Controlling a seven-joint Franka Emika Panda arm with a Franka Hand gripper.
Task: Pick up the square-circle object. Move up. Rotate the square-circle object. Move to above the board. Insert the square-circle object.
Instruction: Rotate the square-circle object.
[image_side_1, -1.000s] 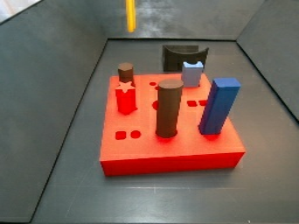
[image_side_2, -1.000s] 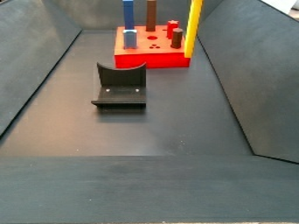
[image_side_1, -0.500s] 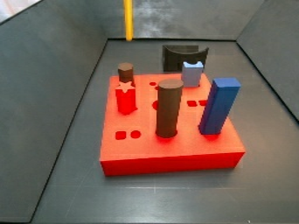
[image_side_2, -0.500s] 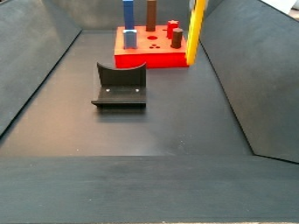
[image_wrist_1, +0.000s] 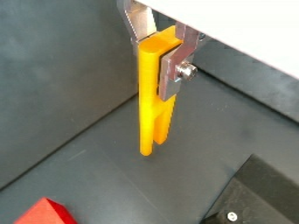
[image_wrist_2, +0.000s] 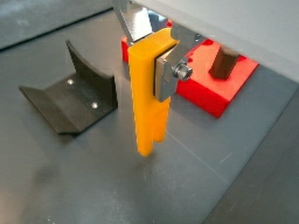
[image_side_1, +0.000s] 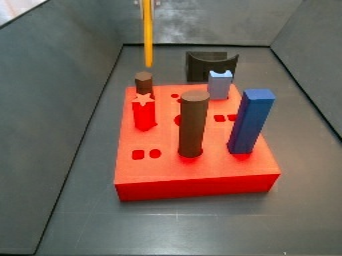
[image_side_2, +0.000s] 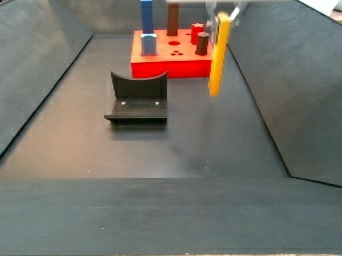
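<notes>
The end effector (image_wrist_1: 163, 54) is clamped on the upper end of the square-circle object (image_wrist_1: 155, 96), a long yellow bar hanging vertical, clear of the desk (image_side_2: 201, 150). In a side view the bar (image_side_2: 218, 55) hangs near the red board (image_side_2: 167, 68) and beside the fixture (image_side_2: 136, 100). Judged rigid, light and smooth-faced. The grip sits high, so the long free end may swing or slip; flat opposing faces are the proper hold

We found no readable text, label, brand, number or sign anywhere. Gripper (image_wrist_1: 162, 52), clamped on yellow square-circle object (image_wrist_1: 155, 96) above floor, carried no marking; red board (image_side_1: 195, 150) and fixture (image_side_2: 136, 98) likewise blank.
</notes>
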